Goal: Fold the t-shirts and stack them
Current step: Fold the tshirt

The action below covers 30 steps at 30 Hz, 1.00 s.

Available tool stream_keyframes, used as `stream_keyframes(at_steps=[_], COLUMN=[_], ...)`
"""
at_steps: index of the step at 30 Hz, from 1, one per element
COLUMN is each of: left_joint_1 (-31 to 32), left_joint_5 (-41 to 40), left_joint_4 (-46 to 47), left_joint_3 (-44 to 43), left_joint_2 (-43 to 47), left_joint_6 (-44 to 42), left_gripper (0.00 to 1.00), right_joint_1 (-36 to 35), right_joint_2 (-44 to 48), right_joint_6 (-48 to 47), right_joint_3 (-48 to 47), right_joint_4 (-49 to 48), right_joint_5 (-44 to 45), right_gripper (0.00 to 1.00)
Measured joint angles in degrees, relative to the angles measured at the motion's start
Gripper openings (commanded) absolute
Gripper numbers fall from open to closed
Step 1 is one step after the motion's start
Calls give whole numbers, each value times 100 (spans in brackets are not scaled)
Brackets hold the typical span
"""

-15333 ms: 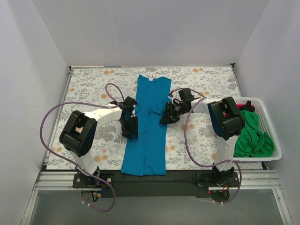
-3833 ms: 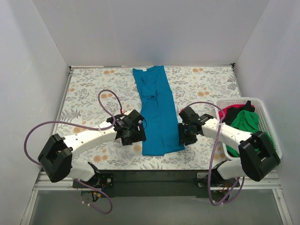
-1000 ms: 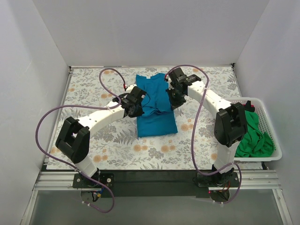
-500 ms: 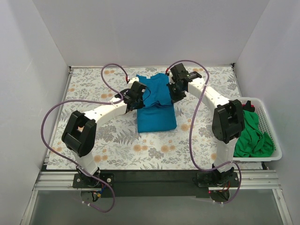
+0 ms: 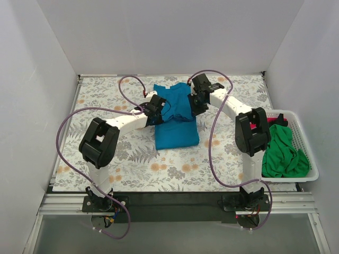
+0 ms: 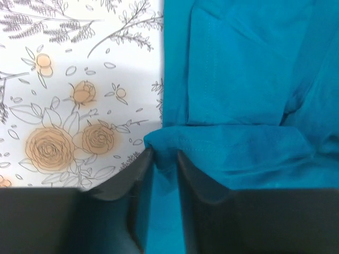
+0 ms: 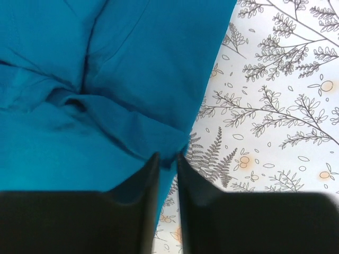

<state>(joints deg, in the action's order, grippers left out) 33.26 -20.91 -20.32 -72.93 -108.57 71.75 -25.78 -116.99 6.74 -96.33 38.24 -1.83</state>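
The teal-blue t-shirt (image 5: 176, 119) lies folded over itself at the middle back of the table. My left gripper (image 5: 157, 112) is shut on its folded left edge; the left wrist view shows the cloth (image 6: 238, 95) pinched between the fingers (image 6: 165, 159). My right gripper (image 5: 195, 106) is shut on the right edge; in the right wrist view the cloth (image 7: 106, 79) is pinched at the tips (image 7: 168, 159). A bright green t-shirt (image 5: 283, 153) and a red-magenta one (image 5: 262, 124) lie in the basket.
A white slatted basket (image 5: 309, 153) stands at the right edge of the table. The floral tablecloth (image 5: 106, 100) covers the table. White walls stand at the back and both sides. Purple cables loop over both arms.
Both grippers have carried the shirt's near end up and over toward the back, halving the long strip. In the last half second they moved slightly lower.
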Motion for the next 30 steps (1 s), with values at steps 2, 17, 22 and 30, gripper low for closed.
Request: stream_keyframes(at_steps=[2,17,22,30], left_joint_1=[-9,111,138,138], left_joint_5=[-22,391,603,1307], left_joint_4=[48,92,151,332], left_joint_3=[0,643,688,1115], left_joint_2=[4,1620,1196,1029], left_joint_6=[-20,697,623,833], left_gripper=[51,39,29,31], right_joint_1=[2,7,4,177], right_joint_2=[0,1045,1060,1478], right_joint_6=[33,214,402,774], right_joint_3=[0,721,1537,3244], right_joint_4=[-76,-942,-1320,-2179], right_joint_5=[-2,-1051,-1554,-2498], right_gripper=[36,37,37,36])
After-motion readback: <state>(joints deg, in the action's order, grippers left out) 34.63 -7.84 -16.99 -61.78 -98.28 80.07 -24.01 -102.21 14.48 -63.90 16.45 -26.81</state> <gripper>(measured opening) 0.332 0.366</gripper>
